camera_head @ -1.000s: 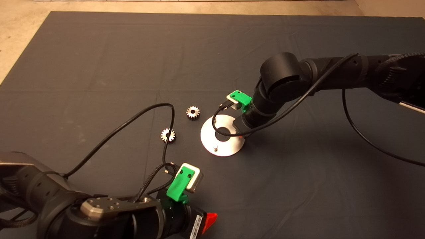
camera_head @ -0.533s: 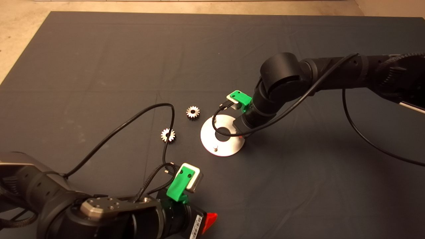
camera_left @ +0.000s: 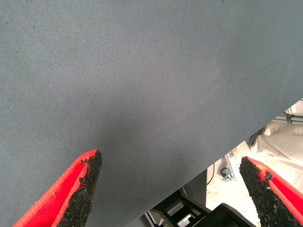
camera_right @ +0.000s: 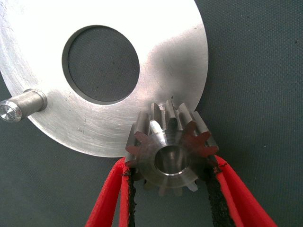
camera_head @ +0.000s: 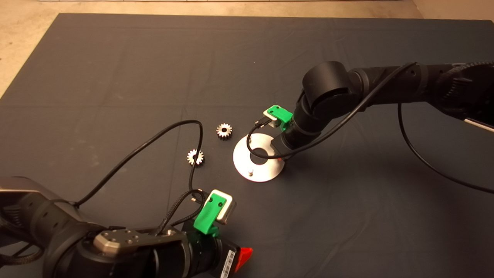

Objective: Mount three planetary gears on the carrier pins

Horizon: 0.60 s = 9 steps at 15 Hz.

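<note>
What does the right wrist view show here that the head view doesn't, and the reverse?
Only the right wrist view: the right claw shut on a gear over the disc's edge; the arm hides this from above.

Only the head view: two loose gears on the mat, and the left claw parked at the lower left.

Both: the shiny disc with its central hole and a bare pin.

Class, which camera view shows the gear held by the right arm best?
The right wrist view: the gripped gear shows large there, clamped in the right tool over the disc edge. The head view hides it behind the arm; the left wrist view shows no gear.
</note>
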Tool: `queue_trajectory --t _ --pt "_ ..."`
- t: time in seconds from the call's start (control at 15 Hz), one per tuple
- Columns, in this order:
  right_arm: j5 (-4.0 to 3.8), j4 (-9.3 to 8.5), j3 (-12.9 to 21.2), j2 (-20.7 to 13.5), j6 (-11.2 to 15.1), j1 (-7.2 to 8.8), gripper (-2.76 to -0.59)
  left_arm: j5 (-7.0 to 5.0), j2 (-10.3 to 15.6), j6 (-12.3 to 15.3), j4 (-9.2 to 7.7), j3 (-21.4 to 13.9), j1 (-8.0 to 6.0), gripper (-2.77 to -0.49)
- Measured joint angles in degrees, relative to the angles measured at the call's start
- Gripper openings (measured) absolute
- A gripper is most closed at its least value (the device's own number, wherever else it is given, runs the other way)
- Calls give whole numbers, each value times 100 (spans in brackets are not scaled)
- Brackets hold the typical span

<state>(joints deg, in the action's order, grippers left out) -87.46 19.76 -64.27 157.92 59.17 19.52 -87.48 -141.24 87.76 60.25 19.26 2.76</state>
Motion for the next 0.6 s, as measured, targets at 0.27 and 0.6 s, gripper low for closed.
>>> queue_trajectory --t 0.27,0.6 --pt "2 -2 -34 0 -65 0 -255 0 0 0 2 0 0 -120" --pt "22 -11 -83 5 -83 0 -255 -2 0 0 2 0 -30 -120"
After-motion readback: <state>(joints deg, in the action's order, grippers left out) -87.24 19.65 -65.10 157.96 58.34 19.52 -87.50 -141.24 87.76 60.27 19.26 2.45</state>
